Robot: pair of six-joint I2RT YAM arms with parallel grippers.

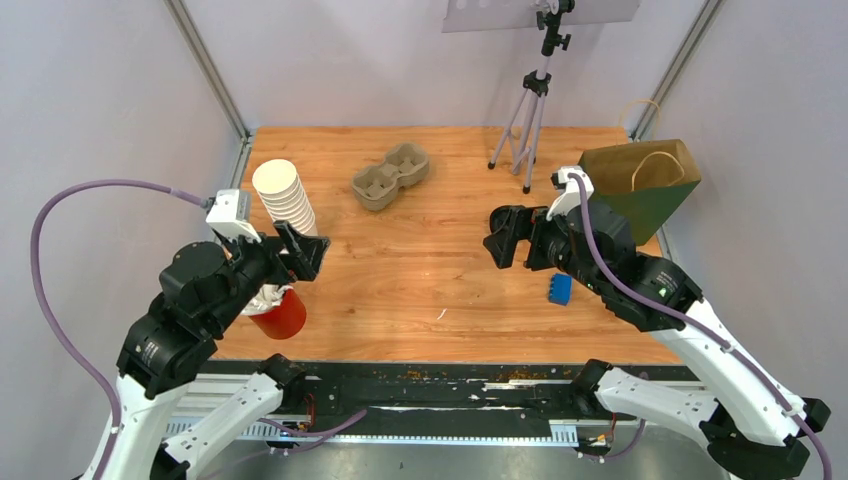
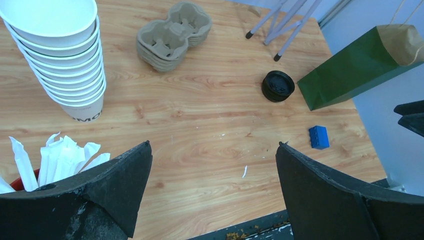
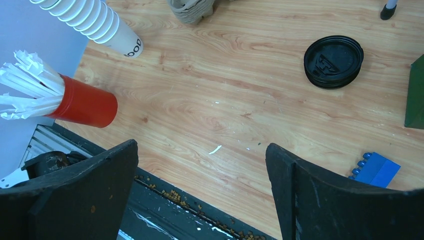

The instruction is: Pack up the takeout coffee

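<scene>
Nothing packed yet. Left end effector (image 1: 305,250) and right end effector (image 1: 500,238) both gape wide, empty. Black lids (image 3: 333,61) lie on worktop (image 1: 420,270) near green bag (image 1: 640,195). Carrier (image 1: 391,176) unfilled. No lidded cup in view.

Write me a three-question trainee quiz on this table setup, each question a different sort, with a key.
1. True or false: the left gripper and the right gripper both have their jaws open with nothing between them.
2. Which of these lies nearest the blue block? A) the green paper bag B) the white cup stack C) the cardboard carrier
3. Fill in: the white sticks stand in a ___ cup.

Key: 1 true; 2 A; 3 red.
</scene>
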